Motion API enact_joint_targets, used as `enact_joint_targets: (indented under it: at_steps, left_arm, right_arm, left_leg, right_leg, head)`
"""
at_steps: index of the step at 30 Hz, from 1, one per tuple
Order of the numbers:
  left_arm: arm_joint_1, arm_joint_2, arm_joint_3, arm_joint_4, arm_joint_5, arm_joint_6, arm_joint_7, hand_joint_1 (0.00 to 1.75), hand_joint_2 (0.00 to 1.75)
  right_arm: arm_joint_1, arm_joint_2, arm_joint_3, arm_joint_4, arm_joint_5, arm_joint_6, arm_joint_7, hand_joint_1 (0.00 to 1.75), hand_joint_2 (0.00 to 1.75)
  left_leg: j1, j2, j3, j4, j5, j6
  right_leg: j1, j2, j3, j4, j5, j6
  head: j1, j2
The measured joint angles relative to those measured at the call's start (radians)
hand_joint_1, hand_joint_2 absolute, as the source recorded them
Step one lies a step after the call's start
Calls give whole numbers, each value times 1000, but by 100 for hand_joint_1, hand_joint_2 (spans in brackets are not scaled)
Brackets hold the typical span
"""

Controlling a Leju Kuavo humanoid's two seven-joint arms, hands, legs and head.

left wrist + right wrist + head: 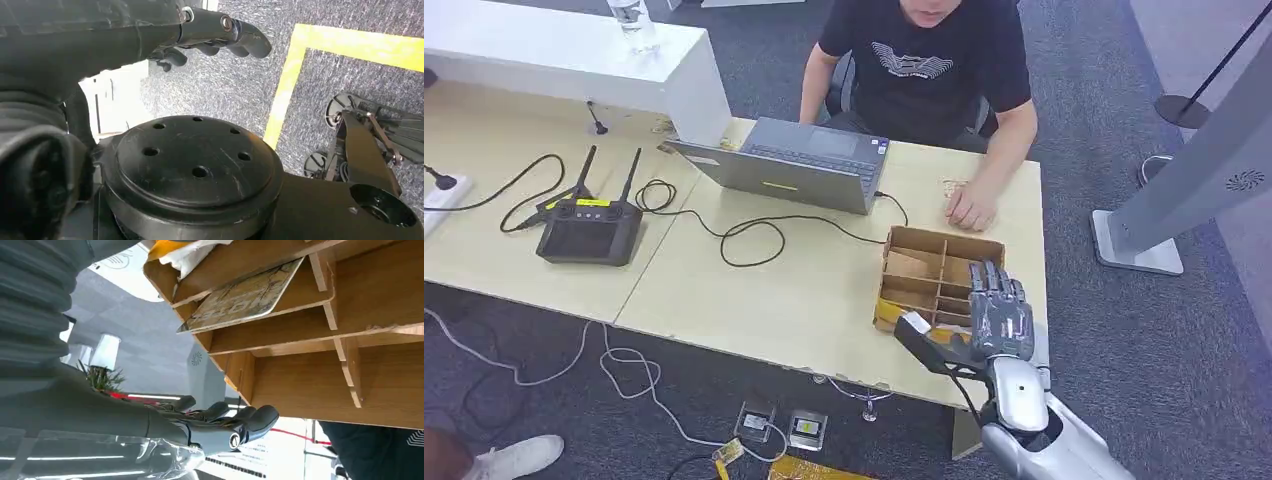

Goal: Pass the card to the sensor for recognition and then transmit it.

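The right robot hand [998, 310] hovers over the near right part of the wooden divided box [939, 277], fingers stretched out and spread, thumb held out to the side, holding nothing. The box sits at the right end of the counter [754, 290]. In the right wrist view a card [240, 297] leans tilted in one of the box's compartments (its printed face worn and pale), apart from the fingers [250, 420]. The left robot hand [215, 37] hangs over grey carpet, fingers stretched out, holding nothing. A person's hand [971, 207] rests on the counter just behind the box, beside a laptop [789, 165].
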Motion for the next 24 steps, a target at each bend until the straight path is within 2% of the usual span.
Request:
enact_joint_targets:
  at_steps: [14,15,24]
  left_arm:
    - [0,3,0,0,0,-1,0,0,0]
    - [0,3,0,0,0,-2,0,0,0]
    - [0,5,0,0,0,-6,0,0,0]
  right_arm:
    - [0,-1,0,9,-3,4,0,0,175]
    - [0,-1,0,10,-6,7,0,175,175]
    - [0,-2,0,11,-34,27,0,175,175]
  left_leg:
    - [0,0,0,0,0,0]
    - [0,0,0,0,0,0]
    - [0,0,0,0,0,0]
  right_leg:
    - [0,0,0,0,0,0]
    - [0,0,0,0,0,0]
    - [0,0,0,0,0,0]
  head:
    - [0,0]
    - [0,0]
    - [0,0]
